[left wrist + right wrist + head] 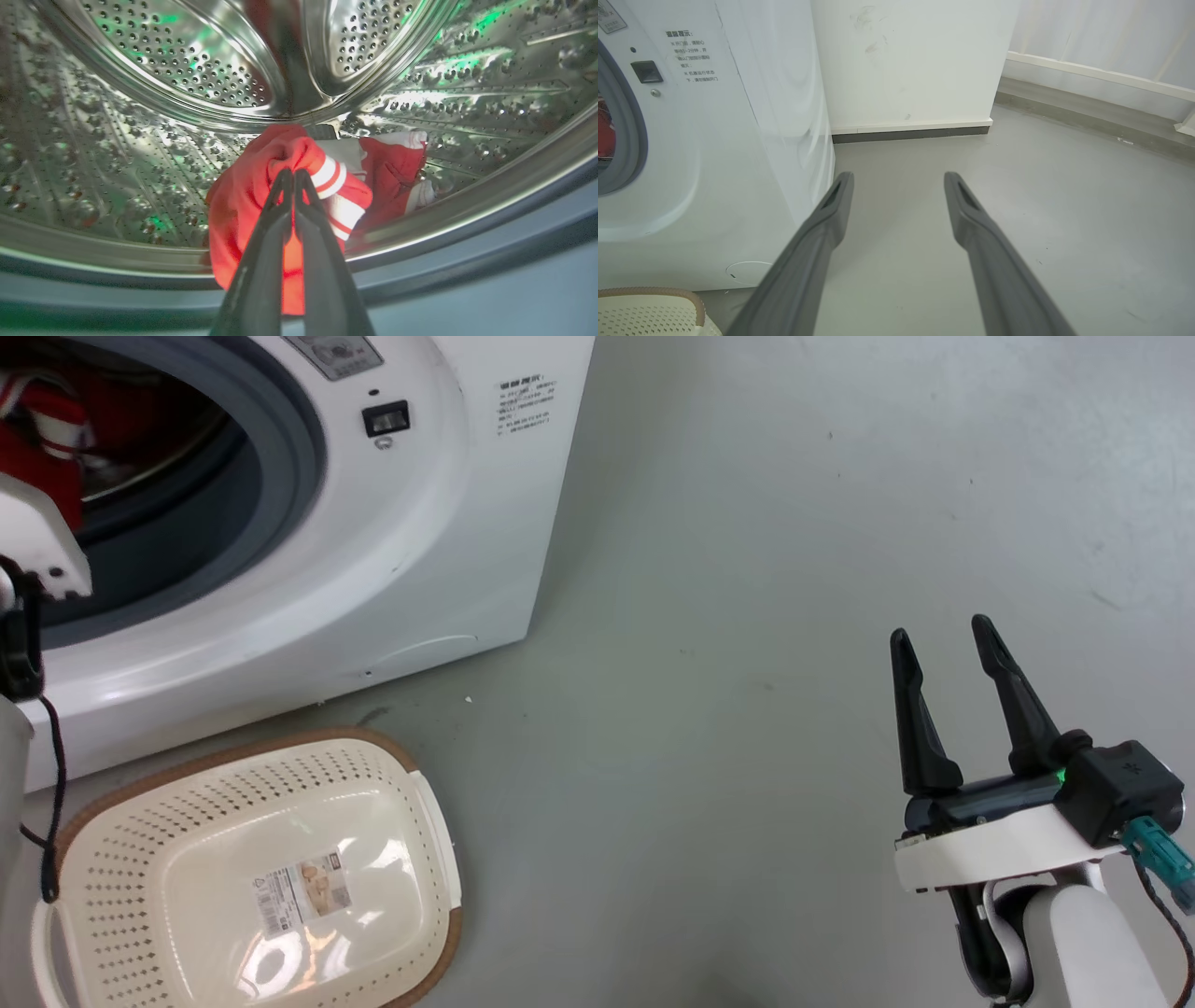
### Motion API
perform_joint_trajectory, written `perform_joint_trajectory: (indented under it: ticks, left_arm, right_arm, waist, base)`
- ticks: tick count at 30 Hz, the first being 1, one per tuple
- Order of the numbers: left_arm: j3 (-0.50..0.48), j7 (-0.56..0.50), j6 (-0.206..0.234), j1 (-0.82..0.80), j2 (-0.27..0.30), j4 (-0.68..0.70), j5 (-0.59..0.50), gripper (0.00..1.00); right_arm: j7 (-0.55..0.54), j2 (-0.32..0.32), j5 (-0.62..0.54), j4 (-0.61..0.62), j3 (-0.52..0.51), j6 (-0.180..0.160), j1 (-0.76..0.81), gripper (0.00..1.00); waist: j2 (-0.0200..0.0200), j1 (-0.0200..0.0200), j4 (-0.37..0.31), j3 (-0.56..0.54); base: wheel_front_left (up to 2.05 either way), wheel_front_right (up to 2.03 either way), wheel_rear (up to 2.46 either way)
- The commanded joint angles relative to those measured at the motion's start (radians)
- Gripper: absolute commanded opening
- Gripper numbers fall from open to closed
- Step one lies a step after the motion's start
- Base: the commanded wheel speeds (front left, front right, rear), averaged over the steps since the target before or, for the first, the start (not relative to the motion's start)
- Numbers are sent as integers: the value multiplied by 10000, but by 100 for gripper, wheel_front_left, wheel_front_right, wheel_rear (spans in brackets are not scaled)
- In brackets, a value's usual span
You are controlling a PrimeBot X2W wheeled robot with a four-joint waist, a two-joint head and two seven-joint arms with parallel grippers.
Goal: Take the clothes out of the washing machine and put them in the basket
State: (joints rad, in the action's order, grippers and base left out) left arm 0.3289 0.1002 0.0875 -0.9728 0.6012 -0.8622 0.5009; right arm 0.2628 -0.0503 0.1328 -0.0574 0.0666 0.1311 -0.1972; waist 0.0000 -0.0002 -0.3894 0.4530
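Red clothes [243,205] sit low in the steel drum [140,140] of the washing machine [420,541], one fold pinched in my left gripper [294,173], fingers closed on it. My right gripper [940,628] hangs wide and empty to the right. I hold only a fold, so I judge it could slip, or trailing cloth could catch on the grey gasket [299,457]. The basket [233,751] sits near, just before the washer, on smooth grey floor [747,756]; a white wall [915,60] stands far behind.

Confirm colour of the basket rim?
Brown rim on the cream basket; best in head view.
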Motion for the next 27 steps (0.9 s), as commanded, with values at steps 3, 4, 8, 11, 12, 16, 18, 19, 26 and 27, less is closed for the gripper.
perform_joint_trajectory:
  ticks: [3, 4, 8, 11, 12, 16, 18, 19, 26, 27]
  left_arm:
    - [-26, 488, -173, 381, -309, -396, 160, 0]
    - [-34, 647, -237, 431, -356, -505, 216, 0]
    - [-5, 1232, -462, 718, -759, -918, 302, 0]
    - [11, 1513, -621, 954, -1054, -975, 315, 0]
    - [-20, 1559, -663, 1024, -1148, -934, 346, 0]
    - [-75, 1657, -740, 1343, -1438, -575, 259, 0]
    - [-231, 1664, -689, 1500, -1541, -134, 171, 0]
    - [-322, 1666, -683, 1637, -1579, 128, 139, 0]
    - [-686, 1671, -545, 2674, -1898, 2033, -229, 0]
    - [-724, 1669, -508, 2857, -1935, 2318, -232, 0]
  right_arm:
    - [-83, 2, -144, 29, -120, -7, 261, 100]
    - [-139, 2, -172, 88, -150, -7, 316, 100]
    - [-382, 4, -335, 212, -308, -7, 588, 100]
    - [-553, 2, -378, 381, -425, -7, 793, 100]
    - [-613, 7, -402, 434, -444, -7, 841, 100]
    - [-845, 2, -489, 677, -526, -7, 1081, 100]
    - [-951, 6, -530, 791, -555, -7, 1202, 100]
    - [-973, 4, -543, 834, -559, -7, 1244, 100]
    - [-1217, 4, -583, 1096, -654, -7, 1534, 100]
    - [-1261, 4, -600, 1115, -662, -7, 1578, 100]
  waist:
    - [0, 2, 471, -924]
    - [0, 2, 538, -1050]
    - [0, 2, 889, -1723]
    - [0, 2, 1190, -2144]
    - [0, 2, 1283, -2267]
    - [0, 2, 1665, -2645]
    - [0, 2, 1846, -2791]
    - [0, 2, 1928, -2855]
    - [0, 2, 2479, -3246]
    - [0, 2, 2544, -3272]
  base:
    - [0, 0, 0]
    - [0, 0, 0]
    - [0, 0, 0]
    - [0, 0, 0]
    - [0, 0, 0]
    - [0, 0, 0]
    - [0, 0, 0]
    - [0, 0, 0]
    - [0, 0, 0]
    - [0, 0, 0]
